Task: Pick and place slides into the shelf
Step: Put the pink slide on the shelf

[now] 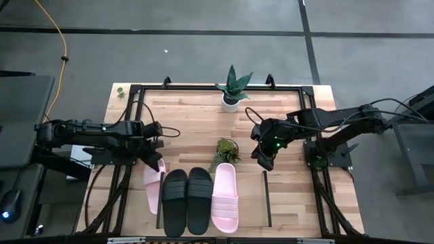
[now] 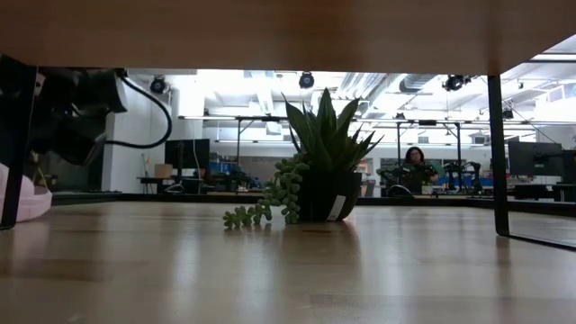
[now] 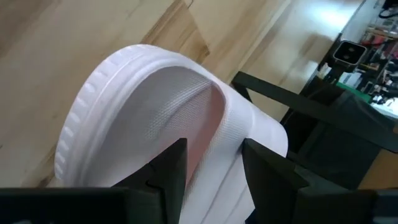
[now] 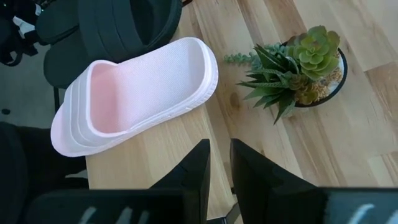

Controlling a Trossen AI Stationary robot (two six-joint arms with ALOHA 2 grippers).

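My left gripper point(image 1: 154, 165) is partly open around a pale pink slide point(image 1: 153, 191) at the left end of the shelf point(image 1: 266, 198), by its left black side panel point(image 3: 280, 99). That slide also shows in the left wrist view point(image 3: 149, 106) and at the left edge of the low view point(image 2: 22, 193). Two black slides point(image 1: 187, 201) and a second pink slide point(image 1: 225, 196) lie flat side by side on the shelf board. My right gripper point(image 1: 263, 161) hovers empty to the right of the small plant, with its fingers a narrow gap apart point(image 4: 220, 158). My left gripper straddles the pink slide's strap near its far end. One finger point(image 3: 169, 171) is over the footbed and the other point(image 3: 267, 177) is outside the strap. The fingers slant down from the far left. The slide is tilted, its near end low by the shelf.
A trailing succulent in a dark pot point(image 1: 226, 150) stands just behind the shelf, between the two grippers. A spiky plant in a white pot point(image 1: 232, 91) stands near the table's far edge. The shelf's right panel point(image 2: 495, 153) stands upright. Bare wood lies to the right of the shelf.
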